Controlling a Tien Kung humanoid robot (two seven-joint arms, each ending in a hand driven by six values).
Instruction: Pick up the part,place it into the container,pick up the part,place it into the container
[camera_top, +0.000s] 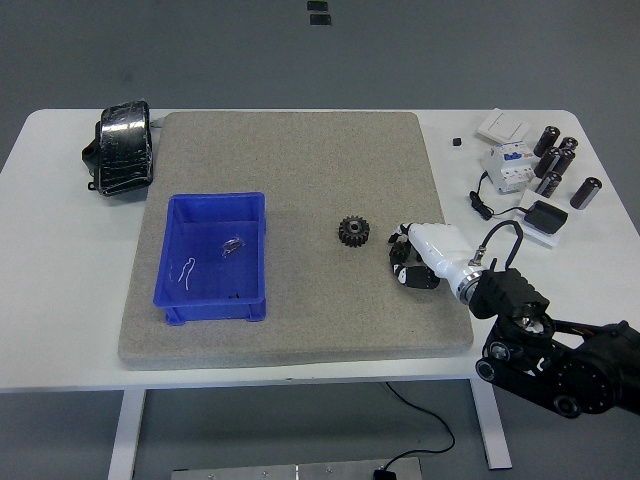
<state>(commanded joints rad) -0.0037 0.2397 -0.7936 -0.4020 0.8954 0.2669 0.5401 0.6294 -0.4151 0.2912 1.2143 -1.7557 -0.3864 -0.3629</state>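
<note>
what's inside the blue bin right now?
Inside the blue bin: a small clear or silvery piece and a thin pale wire-like bit on its floor. The black gear lies outside, on the grey mat. Nothing covers the bin's inside.

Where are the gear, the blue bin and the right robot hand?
gear (352, 231), head view, on its toothed face.
blue bin (212, 200), head view, on its far rim.
right robot hand (405, 258), head view, on the fingers.

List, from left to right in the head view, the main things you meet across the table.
Black plastic-wrapped bundle → blue plastic container → black toothed gear → robot's white right hand → cluster of black cylinders.
</note>
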